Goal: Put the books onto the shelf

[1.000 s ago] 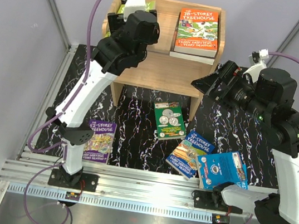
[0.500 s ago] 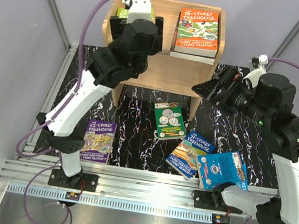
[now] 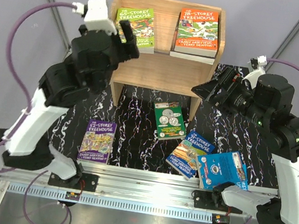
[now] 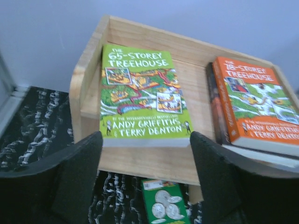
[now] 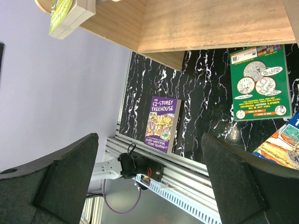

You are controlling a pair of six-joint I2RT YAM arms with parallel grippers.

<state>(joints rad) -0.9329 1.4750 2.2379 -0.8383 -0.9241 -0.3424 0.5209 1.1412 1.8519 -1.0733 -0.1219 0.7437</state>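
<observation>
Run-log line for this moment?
left tool: open, empty; right tool: open, empty; green 65-Storey Treehouse paperback: flat on light wooden shelf top tier; purple paperback: on black table

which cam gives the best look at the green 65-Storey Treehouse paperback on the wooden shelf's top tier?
Left wrist: the green 65-Storey Treehouse paperback sits large and central, with the whole cover readable. Top external shows it from above, title legible but much smaller. Right wrist catches only one corner of it, seen from the side at the frame's top edge.

"65-STOREY TREEHOUSE" on green book (image 4: 140, 93)
</observation>
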